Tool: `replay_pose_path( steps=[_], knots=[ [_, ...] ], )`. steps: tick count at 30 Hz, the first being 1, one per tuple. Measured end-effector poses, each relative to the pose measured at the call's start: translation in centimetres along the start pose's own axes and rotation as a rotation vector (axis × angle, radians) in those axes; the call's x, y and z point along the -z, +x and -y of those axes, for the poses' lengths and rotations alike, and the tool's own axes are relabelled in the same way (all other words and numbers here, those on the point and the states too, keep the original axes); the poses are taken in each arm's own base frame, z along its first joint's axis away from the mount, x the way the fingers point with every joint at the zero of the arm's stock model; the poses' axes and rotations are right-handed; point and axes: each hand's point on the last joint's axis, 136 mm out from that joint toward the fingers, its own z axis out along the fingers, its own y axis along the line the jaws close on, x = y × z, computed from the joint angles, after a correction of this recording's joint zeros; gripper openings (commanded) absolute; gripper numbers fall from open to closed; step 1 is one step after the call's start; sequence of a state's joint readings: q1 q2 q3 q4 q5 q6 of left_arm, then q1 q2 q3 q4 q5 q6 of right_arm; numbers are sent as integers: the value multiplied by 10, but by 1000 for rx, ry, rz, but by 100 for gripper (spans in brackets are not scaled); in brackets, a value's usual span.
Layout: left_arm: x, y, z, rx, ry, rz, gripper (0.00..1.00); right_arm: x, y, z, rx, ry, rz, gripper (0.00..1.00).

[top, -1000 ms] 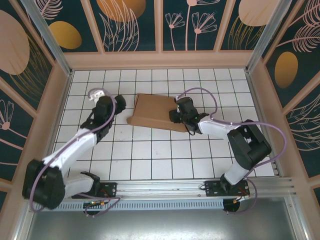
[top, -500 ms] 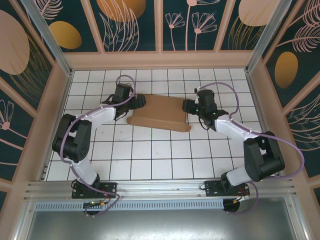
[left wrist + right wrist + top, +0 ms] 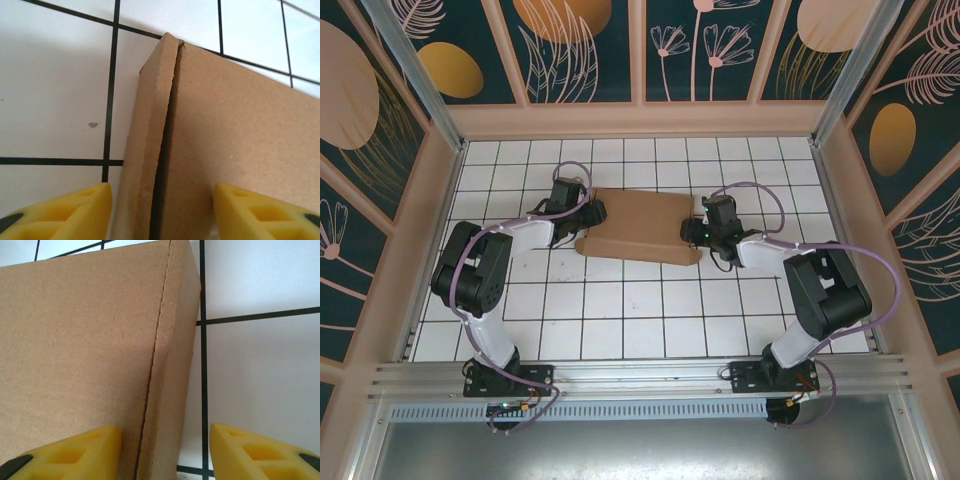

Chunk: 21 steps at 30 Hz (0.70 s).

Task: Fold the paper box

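Out on the left, the left arm (image 3: 470,270) doubles back on itself and reaches in over the white tiled table (image 3: 620,320). The left gripper (image 3: 592,212) sits right at the left end of the paper box (image 3: 635,222). From the left wrist, that gripper (image 3: 162,186) has its jaws apart, astride the box's end. One yellow finger (image 3: 65,212) is over white tile just outside the end wall, the other over the brown top panel, with no squeeze on the cardboard that I can see. That end wall leans a touch away from the top, and a dark gap runs down the seam between them.

In the middle, the box lies flat on the tiles toward the far side, a folded brown rectangle with its long sides running left to right.

Over at the right end, the right gripper (image 3: 688,232) is up against the box. On the right wrist view, this gripper (image 3: 165,427) is spread too, one finger over the top panel, the other (image 3: 260,452) over bare tile, and the side wall stands between them. Here the seam is only a thin line, wall snug to the top. Farther right, the right arm (image 3: 825,290) bends back toward its base at the near edge
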State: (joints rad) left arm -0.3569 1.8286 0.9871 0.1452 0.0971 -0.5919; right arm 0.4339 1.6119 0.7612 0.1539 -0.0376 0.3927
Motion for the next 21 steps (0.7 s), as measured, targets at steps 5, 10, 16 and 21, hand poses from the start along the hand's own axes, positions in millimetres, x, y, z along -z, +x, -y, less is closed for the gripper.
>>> replay_pose_path(
  steps=[5,10,16,21],
  knots=[
    [0,-2,1,11,27,24,47,0,-4,1,0,13,20,55],
    [1,-3,-1,-9,9,23,50,14,-7,4,110,87,43,59],
    [3,-6,-2,-70,-28,1,51,52,-23,-63,543,-19,196,63],
    [3,-7,-2,-116,-45,-19,51,62,5,-125,988,-183,246,70]
  ],
)
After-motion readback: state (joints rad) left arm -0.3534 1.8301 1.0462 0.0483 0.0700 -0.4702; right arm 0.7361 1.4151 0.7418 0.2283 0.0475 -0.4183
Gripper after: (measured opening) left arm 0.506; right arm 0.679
